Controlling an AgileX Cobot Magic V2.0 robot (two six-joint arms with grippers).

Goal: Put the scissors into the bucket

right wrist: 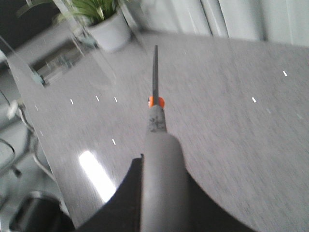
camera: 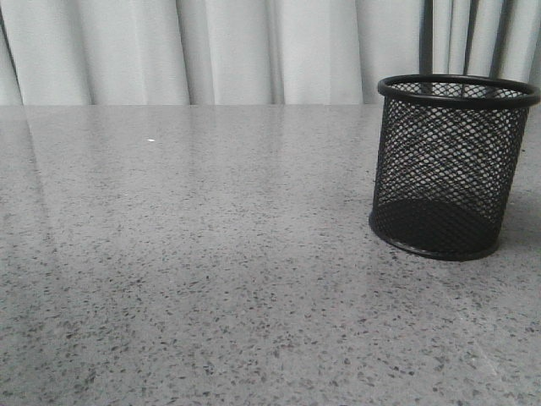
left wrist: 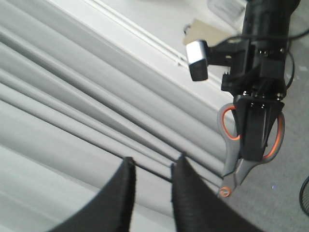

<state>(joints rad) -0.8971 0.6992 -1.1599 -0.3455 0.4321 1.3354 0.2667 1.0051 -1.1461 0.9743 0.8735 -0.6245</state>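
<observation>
The bucket (camera: 448, 169), a black wire-mesh cup, stands upright on the right of the grey table (camera: 211, 254) in the front view. No gripper shows in that view. My right gripper (right wrist: 161, 164) is shut on the grey handle of the scissors (right wrist: 155, 116), whose slim blades point away over the table. The left wrist view shows the same scissors (left wrist: 227, 145) with orange-lined loops hanging in the right gripper (left wrist: 252, 154) in the air before the curtain. My left gripper (left wrist: 154, 159) is open and empty, raised off the table.
Pale curtains (camera: 254, 51) hang behind the table. A potted plant (right wrist: 108, 26) stands on the table near its far edge in the right wrist view. A dark curved rim (left wrist: 305, 193) shows at the edge of the left wrist view.
</observation>
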